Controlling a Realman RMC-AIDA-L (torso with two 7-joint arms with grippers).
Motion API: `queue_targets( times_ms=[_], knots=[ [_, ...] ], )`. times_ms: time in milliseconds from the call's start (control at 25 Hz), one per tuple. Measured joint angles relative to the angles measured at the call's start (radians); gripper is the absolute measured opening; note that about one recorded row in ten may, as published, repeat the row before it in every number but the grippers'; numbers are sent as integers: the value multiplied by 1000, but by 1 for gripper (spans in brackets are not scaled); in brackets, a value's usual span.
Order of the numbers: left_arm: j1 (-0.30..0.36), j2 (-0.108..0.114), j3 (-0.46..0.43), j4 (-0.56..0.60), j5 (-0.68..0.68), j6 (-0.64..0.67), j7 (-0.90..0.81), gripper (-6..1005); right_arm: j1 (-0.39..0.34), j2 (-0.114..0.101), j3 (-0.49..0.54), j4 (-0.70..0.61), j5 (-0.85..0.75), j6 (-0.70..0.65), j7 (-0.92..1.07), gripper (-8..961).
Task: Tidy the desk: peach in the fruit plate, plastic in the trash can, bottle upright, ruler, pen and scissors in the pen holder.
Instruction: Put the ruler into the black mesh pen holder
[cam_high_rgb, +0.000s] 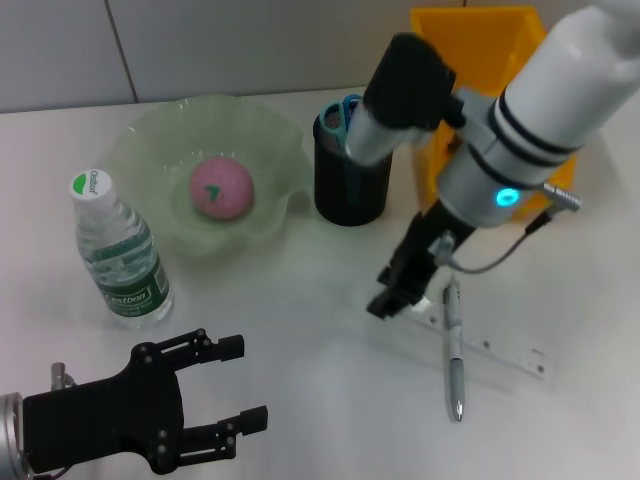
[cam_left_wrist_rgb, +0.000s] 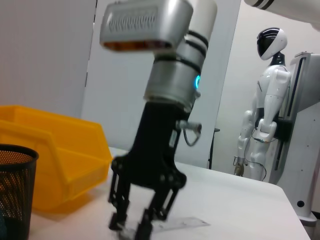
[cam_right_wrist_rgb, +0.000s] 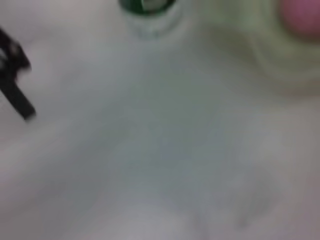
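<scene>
The pink peach (cam_high_rgb: 222, 187) lies in the green fruit plate (cam_high_rgb: 150, 140). A water bottle (cam_high_rgb: 120, 250) stands upright to the plate's left. Blue scissors handles (cam_high_rgb: 345, 112) stick out of the black mesh pen holder (cam_high_rgb: 350, 190). A silver pen (cam_high_rgb: 454, 350) lies on the table at the right. My right gripper (cam_high_rgb: 397, 295) points down at the clear ruler's near end, fingers (cam_left_wrist_rgb: 118, 220) slightly apart and the ruler held between them. My left gripper (cam_high_rgb: 225, 390) rests open at the front left. The yellow trash can (cam_high_rgb: 480, 50) stands at the back right. Some plastic is in view.
The white table (cam_high_rgb: 300, 320) carries all of this. The pen holder (cam_left_wrist_rgb: 15, 190) and the yellow bin (cam_left_wrist_rgb: 55, 155) stand close behind the right arm. A white humanoid robot (cam_left_wrist_rgb: 267, 105) stands beyond the table's far side.
</scene>
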Motion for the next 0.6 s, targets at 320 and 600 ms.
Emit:
queue_targets(
  times_ms=[320,600],
  knots=[
    [-6,-2,1,-1,0,-4,7,787,-27,-2,173,-123,107,17,-46,386],
    [-12,-3,3,-1,0,-7,10,787,-91,-2,253,-193,278,171,-137,391]
  ],
)
